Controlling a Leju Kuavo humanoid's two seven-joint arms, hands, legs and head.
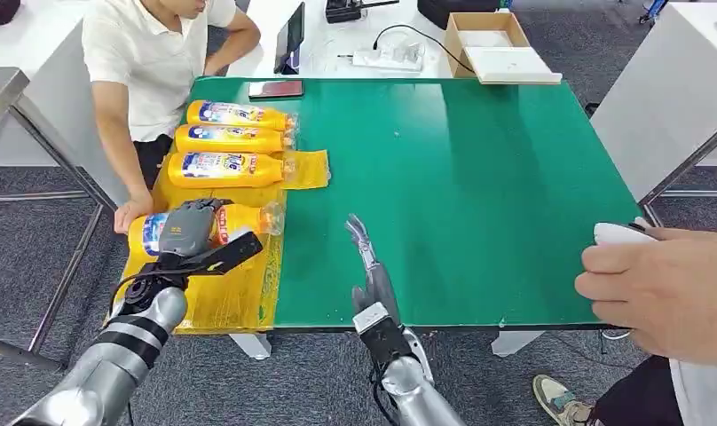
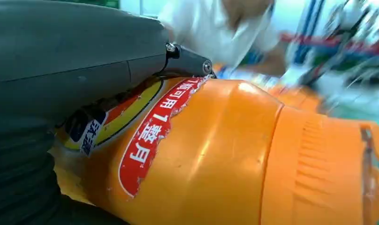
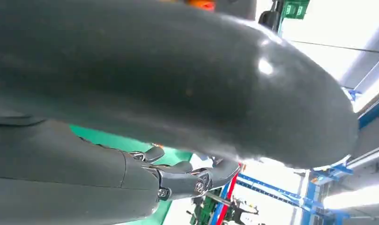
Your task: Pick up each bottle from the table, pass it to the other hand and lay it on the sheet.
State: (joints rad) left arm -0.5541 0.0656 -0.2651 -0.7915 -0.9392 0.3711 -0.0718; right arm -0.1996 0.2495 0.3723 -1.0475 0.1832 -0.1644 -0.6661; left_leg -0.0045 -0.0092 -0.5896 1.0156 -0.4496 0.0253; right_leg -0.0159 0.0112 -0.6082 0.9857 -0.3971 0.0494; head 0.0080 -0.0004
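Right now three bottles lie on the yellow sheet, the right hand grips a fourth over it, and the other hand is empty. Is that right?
Wrong hand: the head view shows the left hand gripping the fourth bottle over the yellow sheet, while the right hand is empty.

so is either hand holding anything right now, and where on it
The left hand grips an orange bottle around its labelled body, over the yellow sheet; the cap end sticks out free. The right hand is open, holding nothing.

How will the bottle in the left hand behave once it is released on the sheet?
The bottle is round and lies on its side, so it may roll. Its glossy plastic looks slippery on the crinkled sheet. The left hand grips its middle, so it is probably stiff.
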